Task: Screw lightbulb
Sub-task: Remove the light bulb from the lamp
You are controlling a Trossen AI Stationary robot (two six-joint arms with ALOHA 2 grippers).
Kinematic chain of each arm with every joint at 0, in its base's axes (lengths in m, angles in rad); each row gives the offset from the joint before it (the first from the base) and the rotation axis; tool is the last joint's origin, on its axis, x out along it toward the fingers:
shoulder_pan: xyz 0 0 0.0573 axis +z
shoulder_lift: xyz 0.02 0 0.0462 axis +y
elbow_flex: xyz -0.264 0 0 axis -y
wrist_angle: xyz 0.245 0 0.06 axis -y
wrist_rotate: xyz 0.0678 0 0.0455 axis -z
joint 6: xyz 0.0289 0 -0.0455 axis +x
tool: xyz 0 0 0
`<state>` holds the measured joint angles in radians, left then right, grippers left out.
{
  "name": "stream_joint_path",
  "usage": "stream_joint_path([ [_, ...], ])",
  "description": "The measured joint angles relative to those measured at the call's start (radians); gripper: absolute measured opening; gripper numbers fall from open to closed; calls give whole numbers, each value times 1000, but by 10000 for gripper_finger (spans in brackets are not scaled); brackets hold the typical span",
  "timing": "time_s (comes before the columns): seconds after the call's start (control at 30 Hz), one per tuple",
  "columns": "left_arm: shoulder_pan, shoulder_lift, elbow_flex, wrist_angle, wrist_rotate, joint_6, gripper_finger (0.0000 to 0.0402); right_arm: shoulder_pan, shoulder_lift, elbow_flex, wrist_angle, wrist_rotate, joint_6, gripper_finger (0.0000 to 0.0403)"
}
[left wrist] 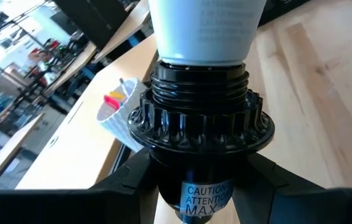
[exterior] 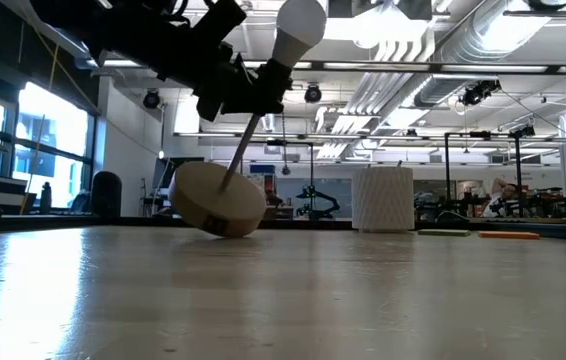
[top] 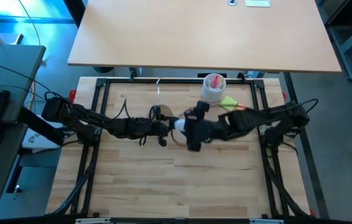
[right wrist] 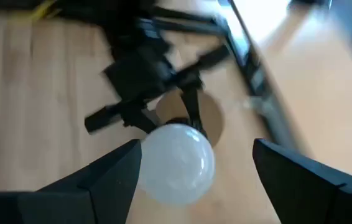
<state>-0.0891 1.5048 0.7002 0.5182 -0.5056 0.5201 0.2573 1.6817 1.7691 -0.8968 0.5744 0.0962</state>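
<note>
A white lightbulb [exterior: 300, 25] sits in the black ribbed socket [left wrist: 201, 118] of a small lamp. A thin rod [exterior: 238, 150] runs from the socket down to a wooden disc base [exterior: 216, 200], which is tipped and rests on the table by its lower edge. My left gripper [top: 163, 127] reaches in from the left and is shut on the socket. My right gripper [right wrist: 196, 149] is open and hovers above the bulb [right wrist: 176, 163], with a finger on either side of it. The low view shows nothing touching the bulb's round end. My left gripper pinches the socket's smooth lower barrel [left wrist: 201, 186], below the ribbed collar, between its two fingers [left wrist: 126, 186]. The fingers come nearly level from the table's left. The socket is lifted and tilted, with the bulb pointing up and to the right. The disc's lower edge [exterior: 225, 232] is on the table.
A white ribbed cup [top: 214, 87] with pink contents stands at the far right of the middle. A green pad [top: 229, 102] and an orange piece [top: 244, 107] lie beside it. A black frame [top: 95, 112] borders the tabletop. Bare wood lies toward the near edge.
</note>
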Motion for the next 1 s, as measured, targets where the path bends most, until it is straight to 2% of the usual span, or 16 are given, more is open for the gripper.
stream_joint_path([
  [0.07, -5, 0, 0, 0, -25, -8, 143, -30, -1, 2, -25, -60, 144, 307],
  [0.2, -6, 1, 0, -1, -78, -31, 143, -55, 22, 2, -26, -140, 227, 307],
  [0.53, -12, 1, -2, -1, -114, -33, 143, -78, 56, 1, -46, -118, 299, 307],
  [0.67, -19, 1, -2, 1, -112, -35, 143, -88, 56, 1, -65, -118, 275, 307],
  [0.83, -19, 1, -2, 3, -110, -38, 143, -87, 76, 1, -57, -119, 152, 304],
  [1.0, -35, 1, -2, 3, -102, -39, 143, -87, 82, 0, -48, -119, 49, 274],
])
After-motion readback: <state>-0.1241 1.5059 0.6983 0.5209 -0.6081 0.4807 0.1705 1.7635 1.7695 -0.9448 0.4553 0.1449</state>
